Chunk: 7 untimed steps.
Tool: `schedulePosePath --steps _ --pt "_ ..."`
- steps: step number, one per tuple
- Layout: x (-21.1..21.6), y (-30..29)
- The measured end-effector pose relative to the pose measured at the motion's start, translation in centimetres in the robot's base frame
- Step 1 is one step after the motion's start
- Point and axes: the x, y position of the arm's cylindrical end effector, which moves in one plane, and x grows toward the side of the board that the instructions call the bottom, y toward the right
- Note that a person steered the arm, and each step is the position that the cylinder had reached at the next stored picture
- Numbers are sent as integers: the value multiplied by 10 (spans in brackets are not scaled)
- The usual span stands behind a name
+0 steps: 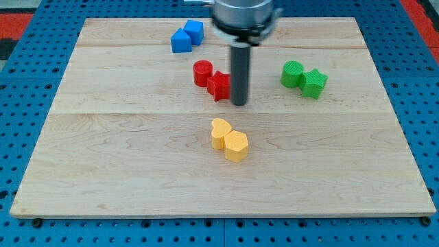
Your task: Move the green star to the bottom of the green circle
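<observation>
The green circle [292, 73] sits at the view's right on the wooden board [137, 171]. The green star [315, 83] touches it on its lower right side. My tip [239, 103] is down on the board near the middle, well to the left of both green blocks. It stands just right of a red star-like block [219, 86].
A red cylinder [202, 72] touches the red star-like block on its upper left. Two blue blocks [186, 36] sit together near the view's top. Two yellow blocks [229, 140] sit together below my tip. Blue pegboard surrounds the board.
</observation>
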Motion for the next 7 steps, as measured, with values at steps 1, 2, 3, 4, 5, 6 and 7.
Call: schedulePosePath --steps 1,2,3,4,5,6,7 --pt "0 5" --pt "1 32" --pt "6 77" --pt "11 128" --pt "-13 192" --pt "-54 217" --pt "-67 199"
